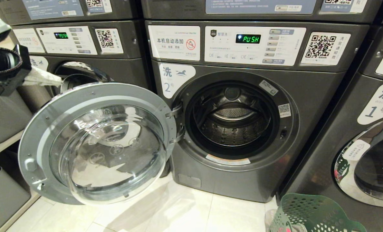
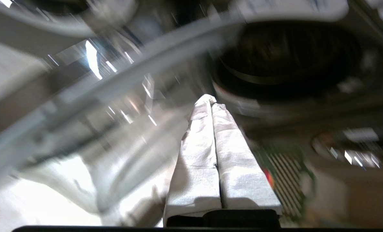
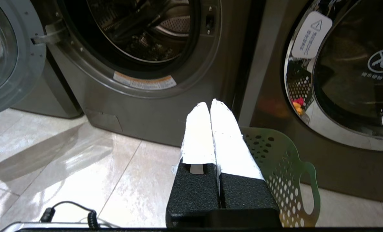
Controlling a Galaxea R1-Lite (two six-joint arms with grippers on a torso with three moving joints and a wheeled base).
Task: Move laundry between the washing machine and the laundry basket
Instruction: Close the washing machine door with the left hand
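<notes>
I have the dark grey front-loading washing machine marked "2" [image 1: 243, 129] straight ahead of me, its round chrome-rimmed glass door [image 1: 96, 143] swung fully open toward my left side. The steel drum [image 1: 231, 120] sits in shadow, and I cannot make out any cloth inside it from the head view. The green display above reads "PUSH".

My left gripper [image 1: 44, 77] is raised at the left edge of the head view, above the open door and in front of the neighbouring machine's porthole. Its white-wrapped fingers [image 2: 210, 154] are pressed flat together with nothing between them (the left wrist view is smeared, so little else there is readable).

My right gripper [image 3: 209, 108] hangs low near the floor, before the gap between washer 2 and the like machine marked "1" [image 1: 355, 135]. Its white-taped fingers are also closed tight on nothing.

The small green plastic laundry basket with round holes in its sides [image 1: 310, 214] stands on the pale tiled floor [image 1: 185, 209] at the foot of machine 1, just beside the right corner of washer 2. A scrap of bright red and yellow laundry [image 3: 297, 104] shows at the basket and as a reflection in machine 1's chrome door ring. Plain grey bins [image 1: 3, 112] sit on shelving at my far left.
</notes>
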